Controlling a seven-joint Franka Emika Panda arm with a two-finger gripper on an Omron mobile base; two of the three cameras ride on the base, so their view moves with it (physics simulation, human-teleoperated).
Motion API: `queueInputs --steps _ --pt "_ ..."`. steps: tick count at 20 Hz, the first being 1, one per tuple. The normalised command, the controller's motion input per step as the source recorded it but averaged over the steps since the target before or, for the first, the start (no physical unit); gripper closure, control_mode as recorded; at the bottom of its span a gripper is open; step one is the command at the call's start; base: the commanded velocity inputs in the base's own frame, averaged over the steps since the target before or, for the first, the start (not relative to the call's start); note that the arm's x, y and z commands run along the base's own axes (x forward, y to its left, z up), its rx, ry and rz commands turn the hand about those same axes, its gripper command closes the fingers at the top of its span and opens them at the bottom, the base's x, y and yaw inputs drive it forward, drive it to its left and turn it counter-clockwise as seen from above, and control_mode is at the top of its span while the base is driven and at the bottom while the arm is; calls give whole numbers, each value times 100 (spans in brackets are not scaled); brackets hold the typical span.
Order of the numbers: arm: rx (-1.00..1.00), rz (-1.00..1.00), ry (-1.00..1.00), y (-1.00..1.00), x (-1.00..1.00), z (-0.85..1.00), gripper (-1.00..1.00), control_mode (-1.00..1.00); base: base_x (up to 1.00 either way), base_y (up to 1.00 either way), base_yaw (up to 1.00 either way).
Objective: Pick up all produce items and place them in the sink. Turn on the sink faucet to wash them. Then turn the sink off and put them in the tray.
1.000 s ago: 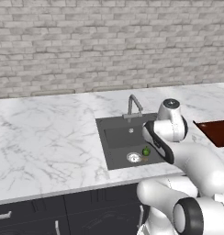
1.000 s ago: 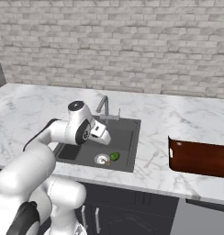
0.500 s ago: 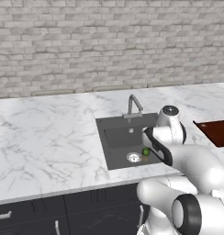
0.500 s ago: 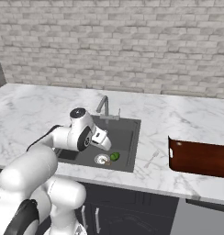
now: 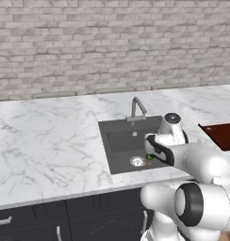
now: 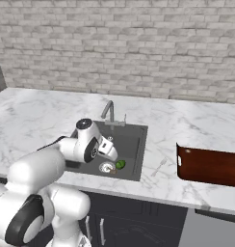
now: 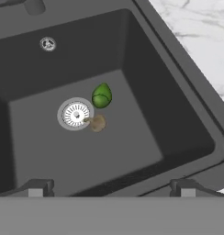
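Lowered wide-open claw [image 7: 111,187] over matte grey sink [image 7: 146,69], glossy green fruit [image 7: 101,96], lumpy tan piece [image 7: 97,123]

Grey brick wall [image 5: 88,42], dark cabinets [image 5: 65,219].

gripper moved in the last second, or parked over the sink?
Yes. In the left base view the wrist has dropped from level with the faucet toward the drain. The gripper, jaws open, now looks down at the green fruit.

The arm [image 5: 201,164] is glossy white, built of fat rounded links with dark grey rings at the joints. A black band wraps the wrist. The hand is white and boxy; the gripper [image 7: 111,186] has small dark grey fingertips.
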Motion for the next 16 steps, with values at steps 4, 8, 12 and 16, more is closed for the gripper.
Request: queueInputs --steps 4,8,12,16 --pt "0 0 0 -3 21 -15 -100 -100 0 0 0" --pt "0 0 0 -2 23 -16 -100 -100 0 0 0" --pt "1 0 0 -5 21 -17 -100 -100 0 0 0" --pt "0 0 0 -4 18 -14 -100 -100 0 0 0"
